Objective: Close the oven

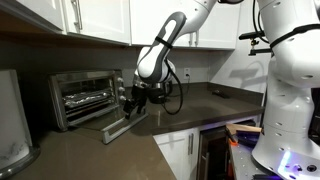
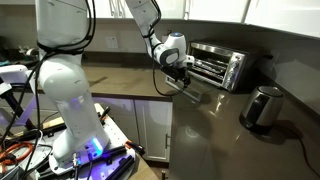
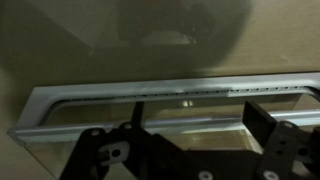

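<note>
The silver toaster oven (image 1: 82, 92) stands against the back wall, also in an exterior view (image 2: 222, 64). Its glass door (image 1: 122, 125) hangs open, folded down almost flat over the counter (image 2: 196, 92). My gripper (image 1: 133, 103) (image 2: 178, 80) hovers right at the door's free edge. In the wrist view the door frame (image 3: 150, 95) fills the picture. The gripper (image 3: 196, 115) is open, its two dark fingers spread wide, with the door's bar handle (image 3: 193, 124) lying between them. I cannot tell whether a finger touches it.
A small silver kettle (image 2: 262, 108) stands on the counter beside the oven. A rounded white appliance (image 1: 12, 122) sits on the oven's other side. The white robot base (image 1: 290, 90) (image 2: 73, 149) stands off the counter's corner. Cabinets hang above.
</note>
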Robot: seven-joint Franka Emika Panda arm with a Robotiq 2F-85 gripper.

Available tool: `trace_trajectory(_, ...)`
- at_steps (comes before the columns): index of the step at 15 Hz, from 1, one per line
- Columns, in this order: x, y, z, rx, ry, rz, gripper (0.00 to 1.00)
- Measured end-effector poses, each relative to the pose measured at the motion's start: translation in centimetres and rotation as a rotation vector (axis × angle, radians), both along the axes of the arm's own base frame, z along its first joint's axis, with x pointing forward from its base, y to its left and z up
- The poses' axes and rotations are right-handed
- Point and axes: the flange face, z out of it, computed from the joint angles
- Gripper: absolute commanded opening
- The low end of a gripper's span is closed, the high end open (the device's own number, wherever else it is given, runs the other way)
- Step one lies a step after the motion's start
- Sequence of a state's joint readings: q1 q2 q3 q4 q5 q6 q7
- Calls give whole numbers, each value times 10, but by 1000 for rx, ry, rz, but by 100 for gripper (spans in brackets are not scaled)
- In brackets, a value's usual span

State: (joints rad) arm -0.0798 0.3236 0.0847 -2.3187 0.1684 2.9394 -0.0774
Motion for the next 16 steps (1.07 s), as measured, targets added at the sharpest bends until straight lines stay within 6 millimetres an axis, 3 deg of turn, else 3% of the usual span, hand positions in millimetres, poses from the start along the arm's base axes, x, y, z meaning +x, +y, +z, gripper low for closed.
trace_trajectory(8, -1, 8, -12, 30, 21, 27, 100)
trace_trajectory(16, 6, -11, -21, -2, 20, 18, 100)
